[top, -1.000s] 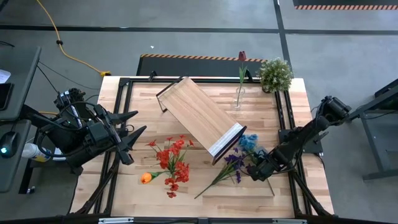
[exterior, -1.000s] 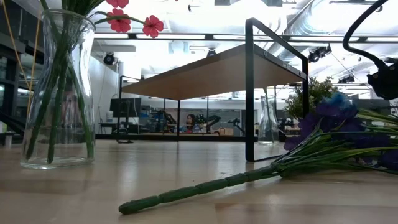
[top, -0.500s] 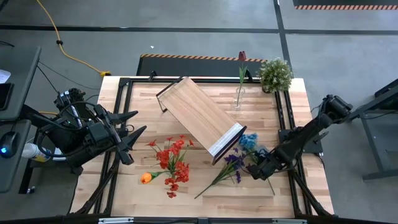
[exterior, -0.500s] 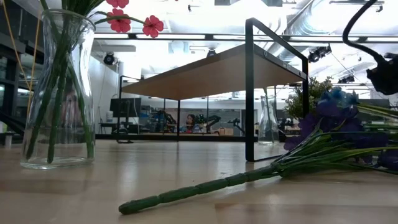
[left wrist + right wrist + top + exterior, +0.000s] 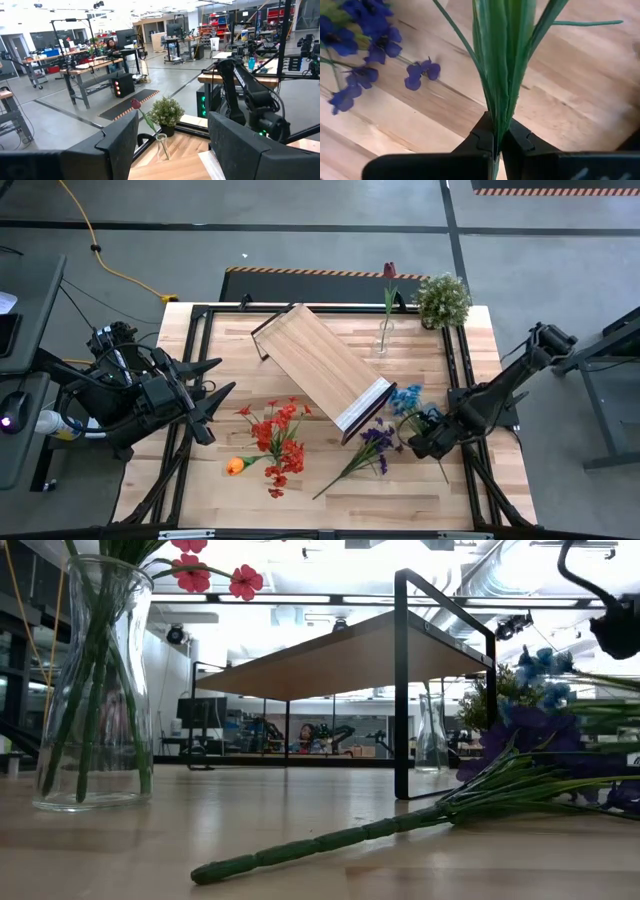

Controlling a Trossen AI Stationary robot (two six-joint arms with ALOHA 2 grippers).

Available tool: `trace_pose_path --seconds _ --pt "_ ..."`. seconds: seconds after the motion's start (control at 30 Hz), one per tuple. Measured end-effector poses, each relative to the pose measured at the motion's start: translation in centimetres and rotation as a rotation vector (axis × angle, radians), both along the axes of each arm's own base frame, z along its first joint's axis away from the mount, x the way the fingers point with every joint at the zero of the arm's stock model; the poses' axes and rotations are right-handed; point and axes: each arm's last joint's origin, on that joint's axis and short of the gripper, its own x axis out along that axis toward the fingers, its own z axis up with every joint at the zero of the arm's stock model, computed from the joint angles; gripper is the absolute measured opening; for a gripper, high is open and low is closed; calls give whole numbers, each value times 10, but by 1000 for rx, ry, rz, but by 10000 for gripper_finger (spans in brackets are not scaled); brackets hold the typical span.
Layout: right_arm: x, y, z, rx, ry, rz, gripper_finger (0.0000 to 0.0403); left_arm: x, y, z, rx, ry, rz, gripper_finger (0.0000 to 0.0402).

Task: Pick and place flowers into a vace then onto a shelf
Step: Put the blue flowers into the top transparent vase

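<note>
My right gripper (image 5: 420,443) (image 5: 495,139) is shut on a blue flower (image 5: 405,397) (image 5: 540,665) near the table's right side, and its blooms (image 5: 357,55) stand raised above the wood. A purple flower (image 5: 375,438) (image 5: 530,730) lies flat on the table beside it, its stalk (image 5: 320,845) pointing to the near edge. Red flowers (image 5: 278,435) stand in a glass vase (image 5: 90,690). An orange flower (image 5: 235,466) lies near them. The shelf (image 5: 320,365) (image 5: 350,655) stands on its dark frame at mid-table. My left gripper (image 5: 212,408) (image 5: 172,142) waits open at the left. My right gripper pinches the blue flower's green stalk and leaf bundle (image 5: 496,117) between its two fingers, which lie across the stalk. The leaves and blooms stick out forward past the fingertips, toward the shelf. A thin tail of stalk (image 5: 441,470) trails behind the gripper toward the near edge.
A small glass vase with a maroon flower (image 5: 385,330) and a bushy potted plant (image 5: 442,298) stand near the far edge. A dark metal frame (image 5: 455,370) runs along the table's edges. Bare wood (image 5: 380,495) lies toward the near edge.
My right gripper, staying shut on the blue flower's stalk, has moved up and slightly toward the table's right edge. The blue blooms have risen clear above the purple flower, which has stayed on the table.
</note>
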Motion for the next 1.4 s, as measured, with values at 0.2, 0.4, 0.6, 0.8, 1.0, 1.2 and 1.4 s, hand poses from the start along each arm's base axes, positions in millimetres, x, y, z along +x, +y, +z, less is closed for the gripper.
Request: trace_pose_path --seconds 0.2,0.4,0.6,0.8,1.0,1.2,1.4 --pt "-9 -8 13 17 -44 -4 6 0 0 0 0 0 0 271" --pt "-17 -15 23 40 -88 -6 8 0 0 0 0 0 0 272" --pt "-22 -20 48 -8 -93 -2 4 0 0 0 0 0 0 272" --pt "-26 -27 102 -134 -118 17 5 0 0 0 0 0 0 272" --pt "-21 -34 158 -268 -254 48 5 0 0 0 0 0 0 272" --pt "-11 -41 202 -479 -423 92 4 0 0 0 0 0 0 271" --pt "-9 -53 238 -736 -558 100 3 0 0 0 0 0 0 273"
